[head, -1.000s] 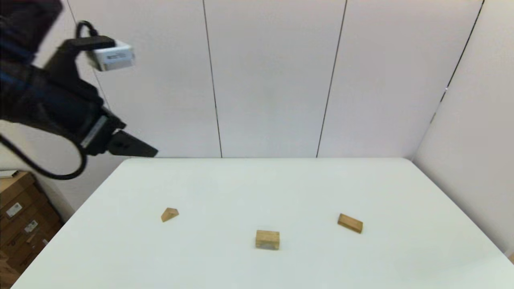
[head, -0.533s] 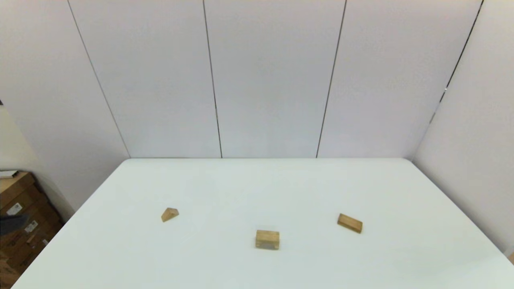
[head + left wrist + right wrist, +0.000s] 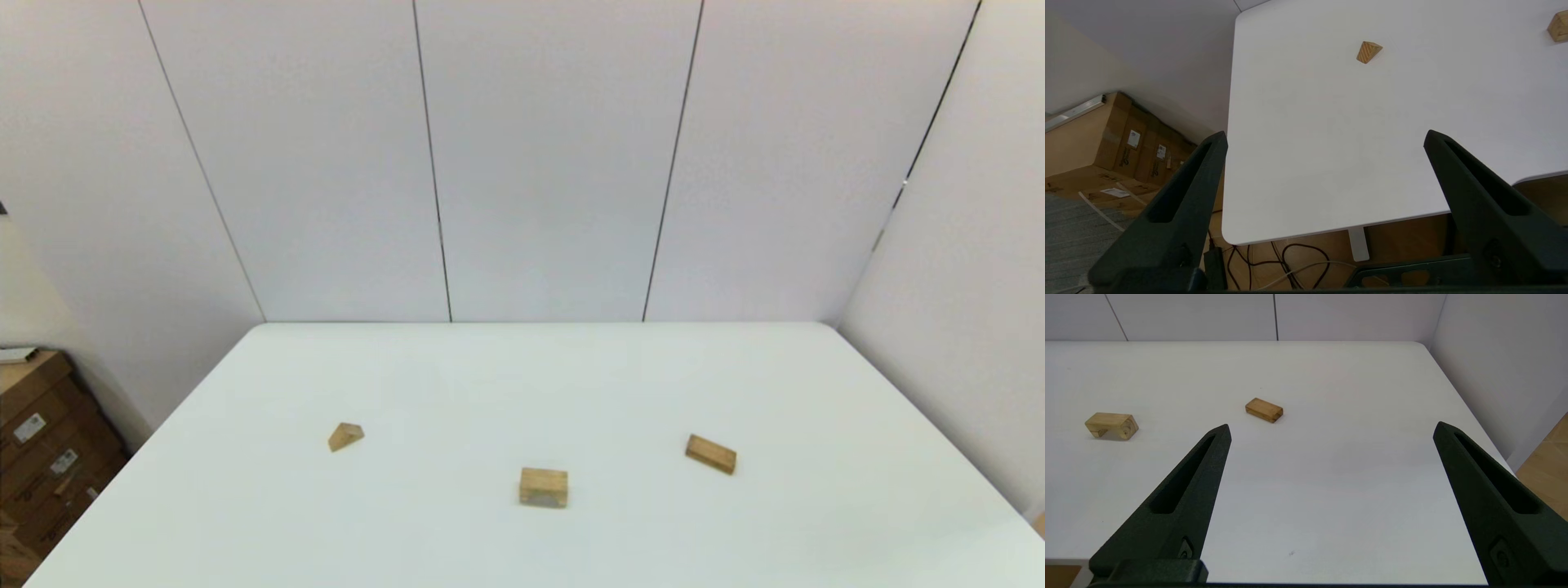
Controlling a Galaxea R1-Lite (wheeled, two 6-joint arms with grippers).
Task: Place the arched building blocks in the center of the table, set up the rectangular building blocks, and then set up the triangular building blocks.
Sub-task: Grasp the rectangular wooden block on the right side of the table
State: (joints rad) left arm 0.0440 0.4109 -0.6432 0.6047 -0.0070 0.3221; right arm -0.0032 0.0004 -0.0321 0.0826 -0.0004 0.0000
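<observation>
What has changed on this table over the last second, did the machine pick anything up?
Nothing was picked up. The left arm, raised high at the left a second ago, has dropped out of the head view; the left gripper is open, empty. The triangular block, arched block and rectangular block stayed put.

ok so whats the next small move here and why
Probably bring the right gripper toward the arched block. All three blocks lie apart and untouched on the table, and the arch goes first. Both grippers are open and empty, back by the table's near edge; the left gripper faces the triangular block instead.
</observation>
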